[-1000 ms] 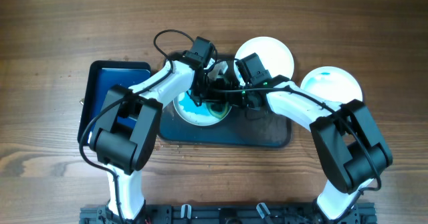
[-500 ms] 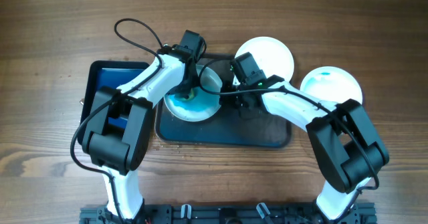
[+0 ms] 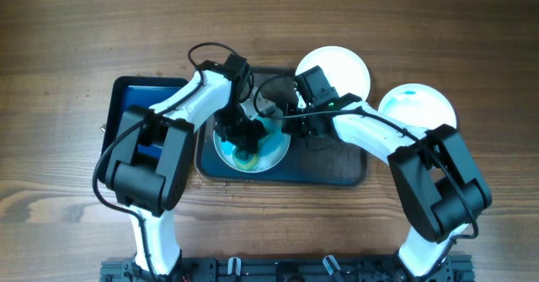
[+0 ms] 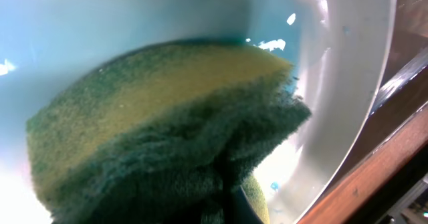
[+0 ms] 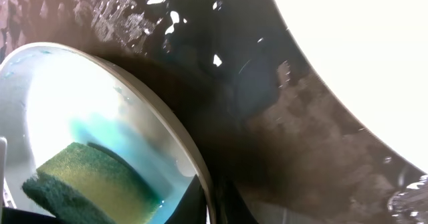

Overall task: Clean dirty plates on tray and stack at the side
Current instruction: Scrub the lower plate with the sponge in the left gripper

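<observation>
A white plate point(image 3: 253, 151) smeared with teal paint lies on the left part of the dark tray point(image 3: 337, 168). My left gripper point(image 3: 242, 133) is shut on a green-and-yellow sponge point(image 4: 154, 117) and presses it onto this plate point(image 4: 341, 83). My right gripper point(image 3: 288, 120) is shut on the plate's right rim point(image 5: 154, 127); its jaws point(image 5: 212, 207) pinch the edge. The sponge point(image 5: 87, 177) also shows in the right wrist view. A clean-looking white plate point(image 3: 337, 67) lies at the tray's far edge. A third plate point(image 3: 418, 109) with a teal smear lies on the table to the right.
A smaller blue tray point(image 3: 126, 105) stands left of the dark tray, partly under my left arm. The dark tray's surface point(image 5: 267, 130) is wet. The wooden table point(image 3: 67, 29) surrounds everything.
My left gripper has swept the sponge from the plate's middle toward its near side. The plate has shifted a little nearer. The right gripper keeps its hold.
</observation>
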Available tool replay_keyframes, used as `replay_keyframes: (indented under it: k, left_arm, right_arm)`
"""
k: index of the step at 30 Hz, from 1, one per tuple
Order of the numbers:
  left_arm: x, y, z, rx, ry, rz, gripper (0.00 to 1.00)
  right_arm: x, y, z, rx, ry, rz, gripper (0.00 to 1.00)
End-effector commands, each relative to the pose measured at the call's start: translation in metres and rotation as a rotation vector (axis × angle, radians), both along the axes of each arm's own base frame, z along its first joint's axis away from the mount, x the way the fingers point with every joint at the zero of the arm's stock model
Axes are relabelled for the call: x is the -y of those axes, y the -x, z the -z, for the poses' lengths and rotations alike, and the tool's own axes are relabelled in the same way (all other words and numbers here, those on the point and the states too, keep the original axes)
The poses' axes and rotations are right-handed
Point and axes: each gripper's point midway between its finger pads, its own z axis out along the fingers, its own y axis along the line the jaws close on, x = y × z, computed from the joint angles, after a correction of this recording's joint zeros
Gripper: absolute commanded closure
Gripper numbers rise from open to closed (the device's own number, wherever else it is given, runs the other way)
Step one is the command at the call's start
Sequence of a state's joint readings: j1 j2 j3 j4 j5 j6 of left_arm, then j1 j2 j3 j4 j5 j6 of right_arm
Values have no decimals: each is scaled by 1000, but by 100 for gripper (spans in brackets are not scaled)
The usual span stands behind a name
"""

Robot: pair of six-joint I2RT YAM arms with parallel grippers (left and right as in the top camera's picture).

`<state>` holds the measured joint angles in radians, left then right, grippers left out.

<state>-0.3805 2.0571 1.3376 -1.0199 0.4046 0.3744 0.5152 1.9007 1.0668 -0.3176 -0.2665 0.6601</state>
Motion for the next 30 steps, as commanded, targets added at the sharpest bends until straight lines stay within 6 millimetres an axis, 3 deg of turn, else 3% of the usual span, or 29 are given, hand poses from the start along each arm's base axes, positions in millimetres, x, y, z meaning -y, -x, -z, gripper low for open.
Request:
replay_keyframes:
  k: [1,4,6,9,12,15,18,23,30]
  left_arm:
    - [46,16,17,-4,161,120,96]
    - [58,7,19,56,184,145,96]
    - [61,-9,22,103,169,83,96]
    - [35,-48,37,195,-78,-223,96]
    - [-10,-67,43,283,-354,-530,96]
    - [-56,-67,38,360,-604,-804,96]
    - [-84,-62,30,418,-745,-1019,96]
    - [-100,-65,22,496,-793,-1291,96]
    - [-121,-81,4,688,-853,-1321,96]
  right_arm:
    - [1,10,14,-57,7,31,96]
    - [1,10,14,-56,7,31,96]
    - [1,10,14,-56,7,31,96]
    - [1,10,14,-56,7,31,96]
    - [1,10,14,-56,7,31,96]
    - [1,10,14,-56,7,31,96]
    - [1,10,14,-56,7,31,96]
    - [1,10,14,-56,7,31,96]
    - [1,10,14,-56,5,33,96]
